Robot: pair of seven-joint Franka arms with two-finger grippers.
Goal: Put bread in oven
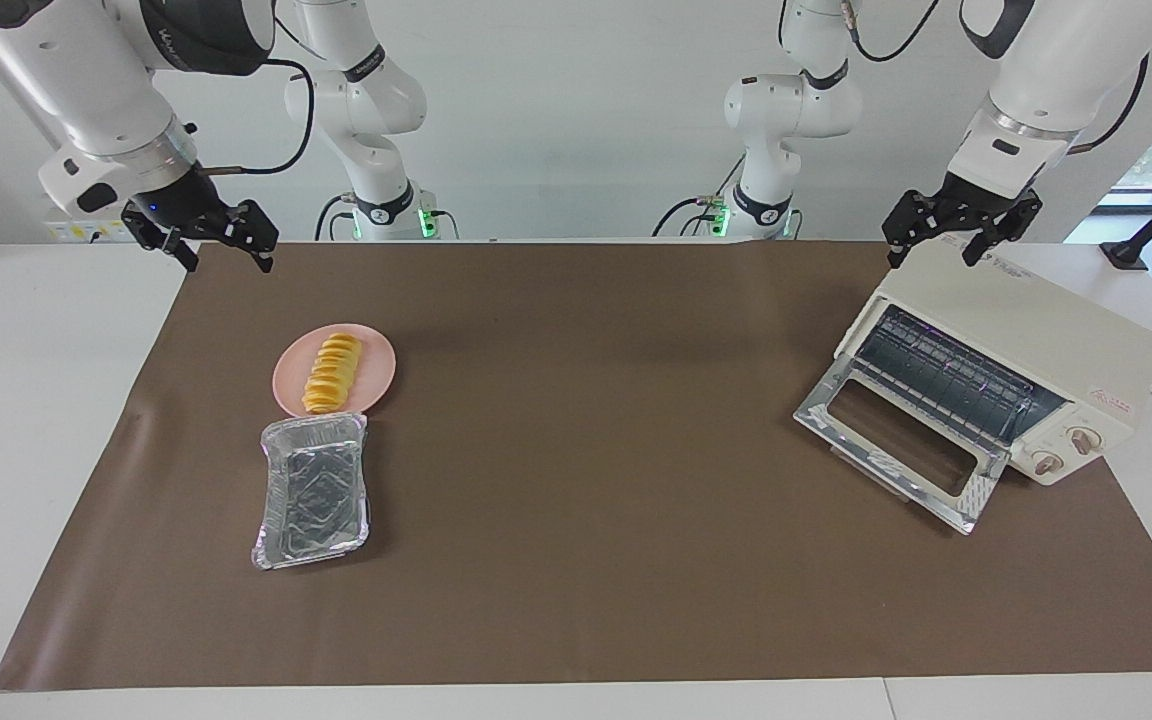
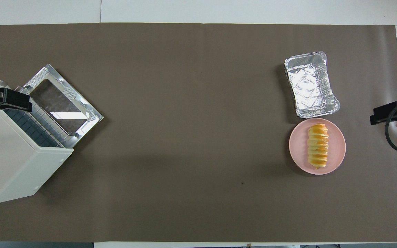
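The bread [image 1: 333, 373], a ridged yellow-orange loaf, lies on a round pink plate [image 1: 286, 385] toward the right arm's end of the table; it also shows in the overhead view [image 2: 318, 145]. The cream-white oven [image 1: 1026, 325] stands at the left arm's end, its glass door [image 1: 896, 445] dropped open and the dark rack showing. My left gripper [image 1: 933, 252] hangs open and empty over the oven's top. My right gripper [image 1: 226, 255] hangs open and empty over the mat's edge, apart from the plate.
An empty silver foil tray [image 1: 314, 492] lies against the plate's rim, farther from the robots. A brown mat [image 1: 586, 450] covers the table between the plate and the oven. A black cable [image 2: 396, 137] hangs by the right gripper.
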